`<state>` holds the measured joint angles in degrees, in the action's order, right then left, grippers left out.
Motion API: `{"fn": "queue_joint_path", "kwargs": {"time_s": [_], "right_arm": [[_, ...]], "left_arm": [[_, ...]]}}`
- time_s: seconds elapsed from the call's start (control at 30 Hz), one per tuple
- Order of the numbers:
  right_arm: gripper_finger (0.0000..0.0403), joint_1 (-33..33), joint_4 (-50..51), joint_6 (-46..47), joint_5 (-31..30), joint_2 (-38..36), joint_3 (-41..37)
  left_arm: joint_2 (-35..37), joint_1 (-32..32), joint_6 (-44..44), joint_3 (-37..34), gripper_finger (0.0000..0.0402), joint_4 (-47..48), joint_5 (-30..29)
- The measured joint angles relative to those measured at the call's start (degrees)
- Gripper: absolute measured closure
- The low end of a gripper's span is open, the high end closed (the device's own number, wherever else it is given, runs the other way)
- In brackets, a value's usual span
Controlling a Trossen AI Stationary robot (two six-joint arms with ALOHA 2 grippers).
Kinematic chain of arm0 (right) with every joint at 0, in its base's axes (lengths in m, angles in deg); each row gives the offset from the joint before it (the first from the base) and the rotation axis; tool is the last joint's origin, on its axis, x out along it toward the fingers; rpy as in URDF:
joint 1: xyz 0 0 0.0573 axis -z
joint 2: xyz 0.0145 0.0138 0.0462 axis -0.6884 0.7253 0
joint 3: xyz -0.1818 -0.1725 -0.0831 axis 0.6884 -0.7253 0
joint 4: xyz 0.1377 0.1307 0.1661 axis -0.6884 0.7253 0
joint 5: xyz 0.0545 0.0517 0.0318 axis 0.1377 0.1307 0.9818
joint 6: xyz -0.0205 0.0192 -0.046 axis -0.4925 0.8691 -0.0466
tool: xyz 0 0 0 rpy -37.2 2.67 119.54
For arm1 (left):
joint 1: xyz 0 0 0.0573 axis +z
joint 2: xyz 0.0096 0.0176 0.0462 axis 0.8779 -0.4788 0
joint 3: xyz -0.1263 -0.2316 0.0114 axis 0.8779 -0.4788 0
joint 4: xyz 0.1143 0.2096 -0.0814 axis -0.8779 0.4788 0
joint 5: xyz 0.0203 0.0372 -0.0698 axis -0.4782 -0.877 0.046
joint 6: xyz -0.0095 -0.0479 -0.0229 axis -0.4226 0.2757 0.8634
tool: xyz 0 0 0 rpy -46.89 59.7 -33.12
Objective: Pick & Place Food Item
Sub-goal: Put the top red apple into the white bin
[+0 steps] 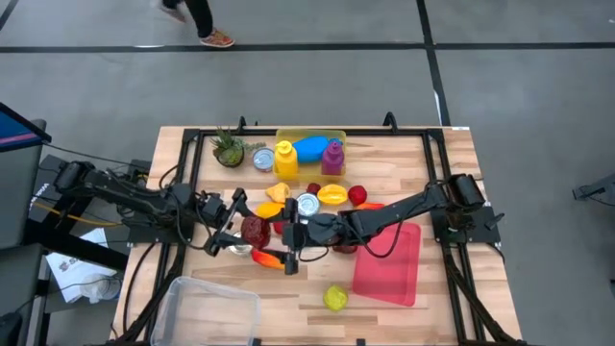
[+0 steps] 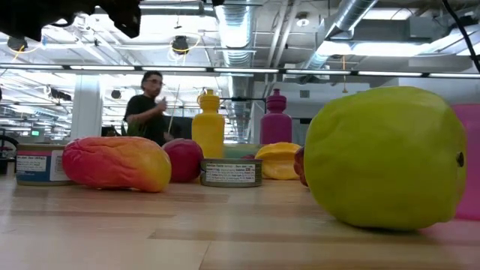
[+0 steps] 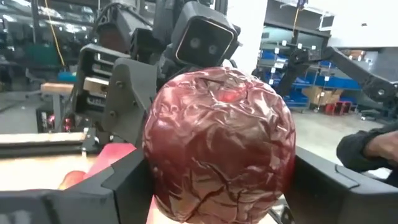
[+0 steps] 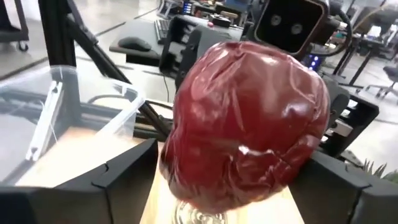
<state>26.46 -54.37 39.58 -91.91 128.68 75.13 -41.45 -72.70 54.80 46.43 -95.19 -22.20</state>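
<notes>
Two pincers bracketed the dark red apple (image 1: 255,230) at centre frame in your high view, left gripper (image 1: 231,234) and right gripper (image 1: 284,236) from opposite sides, likely for a hand-over. The left one clenched it.

The crinkled dark red foil-wrapped apple (image 1: 255,231) is sitting between the left gripper (image 1: 233,229) and right gripper (image 1: 285,234). The clear plastic container (image 1: 207,309) is lying at the table's front left, the flat pink mat (image 1: 389,261) to the right.

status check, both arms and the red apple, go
Left end effector and right end effector both straddle the dark red apple mid-table, handover. Left has the grip. Mango and cans close by.
</notes>
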Motion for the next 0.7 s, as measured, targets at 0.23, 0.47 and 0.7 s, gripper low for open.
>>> {"fn": "queue_joint_path", "kwargs": {"time_s": [0.23, 0.47, 0.7], "right_arm": [[0.0075, -3.2, 1.7, -1.4, 1.5, -0.6, 0.1], [0.0076, -6.6, 7.1, -0.1, 1.9, -0.6, 0.0], [0.0076, -7.1, 15.4, 7.1, -0.5, -0.6, 0.0]], "left_arm": [[5.2, -2.8, 0.2, -0.4, 0.0129, 7.9, 8.9], [9.5, -8.2, 2.2, -0.4, 0.013, 16.5, 28.0], [7.6, -18.1, 2.8, -0.3, 0.0129, 19.7, 30.0]]}}
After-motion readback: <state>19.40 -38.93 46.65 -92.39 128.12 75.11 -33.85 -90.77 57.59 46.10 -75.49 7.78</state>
